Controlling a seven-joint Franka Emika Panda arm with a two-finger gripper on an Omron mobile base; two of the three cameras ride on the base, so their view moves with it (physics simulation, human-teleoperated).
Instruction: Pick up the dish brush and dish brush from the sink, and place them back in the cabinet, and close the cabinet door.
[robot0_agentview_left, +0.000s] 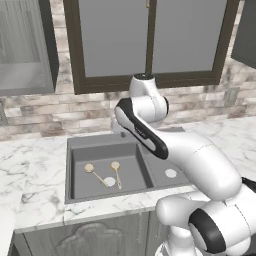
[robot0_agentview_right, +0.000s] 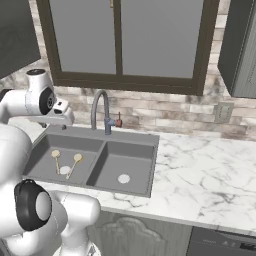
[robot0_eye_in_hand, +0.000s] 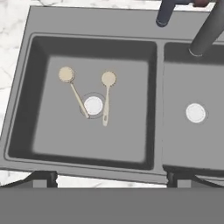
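Your hand (robot0_eye_in_hand: 112, 186) hangs above the sink (robot0_eye_in_hand: 94, 48), fingertips wide and empty. Both brushes lie in the left basin: right brush (robot0_eye_in_hand: 106, 97) toward 12 o'clock, handle running 12-to-6.

Left base view: behind the arm's left, facing forward and down at the sink (robot0_agentview_left: 107, 172).
Right base view: behind its right, same sink (robot0_agentview_right: 92, 162), tap (robot0_agentview_right: 100, 111).
Hand view: near, straight down into the left basin (robot0_eye_in_hand: 87, 103).
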